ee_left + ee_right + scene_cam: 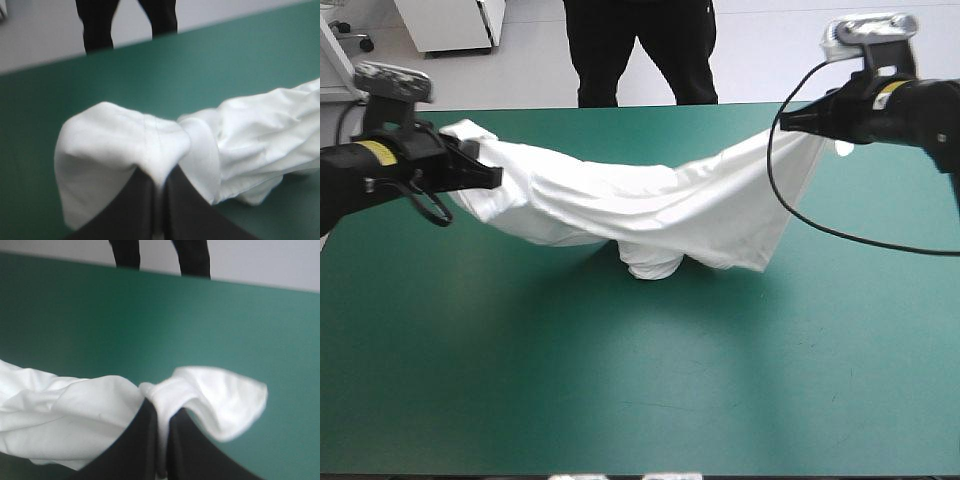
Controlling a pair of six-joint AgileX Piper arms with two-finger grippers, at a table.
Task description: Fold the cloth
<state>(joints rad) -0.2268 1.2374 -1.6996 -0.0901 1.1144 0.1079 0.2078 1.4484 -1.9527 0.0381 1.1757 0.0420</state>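
Teal-green table (620,400), and the T-shirt (650,205) hangs stretched left to right above its far half, middle sagging down onto it. Left gripper (478,165) pinches one end, right gripper (798,122) the other, both clamped tight.

White T-shirt (650,205), stretched into a sagging band, both ends raised, its bunched middle drooping to touch the teal-green cover (640,400) toward the far edge.

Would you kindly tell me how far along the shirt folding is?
Done: the left gripper and right gripper are each shut on an end of the T-shirt. In hand: it hangs between them, its middle sagging onto the table. Left: laying it flat and all folds.
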